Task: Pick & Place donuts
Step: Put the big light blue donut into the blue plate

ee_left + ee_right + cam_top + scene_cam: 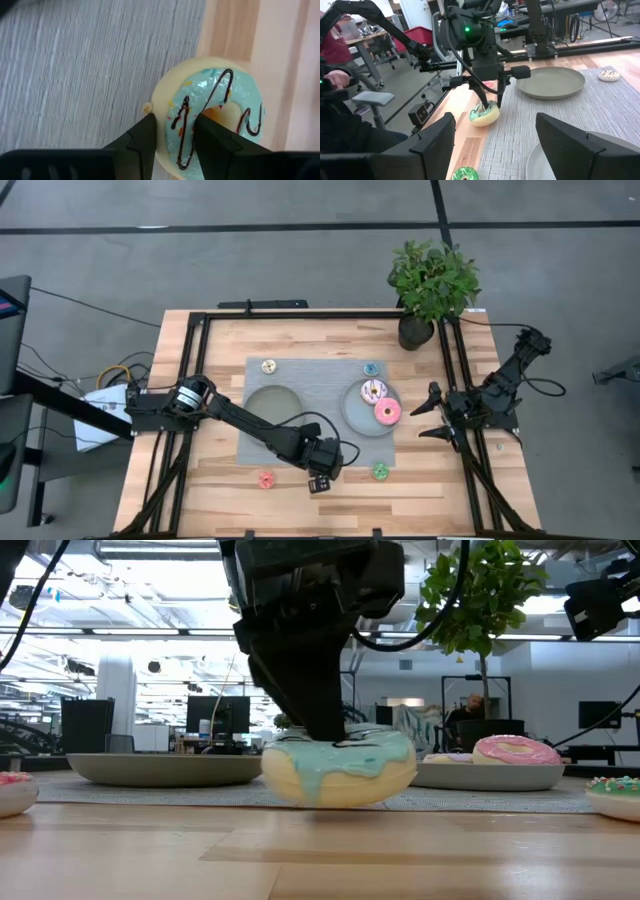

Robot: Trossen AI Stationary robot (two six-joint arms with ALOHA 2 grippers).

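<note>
— What has the left gripper (175, 137) got?
— Its two dark fingers are clamped across one side of the large plastic ring donut (212, 117): cream body, mint-green icing, dark chocolate squiggles, coloured sprinkles.
— Where is it?
— At six o'clock on the wooden surface (220, 490), straddling the grey woven mat's (310, 375) edge.
— The right gripper (432, 412)?
— At three o'clock, fingers apart.

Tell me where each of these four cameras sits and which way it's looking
High view: above the table, looking straight down; both arms show, left gripper, right gripper.
Low view: at tabletop height, looking level across; the left arm drops onto the mint-green donut.
Left wrist view: on the left wrist, looking down past its fingers straddling one side of the donut's ring.
Right wrist view: on the right wrist, looking across the table past its spread fingers.
Shared: the low and both wrist views show that donut.
</note>
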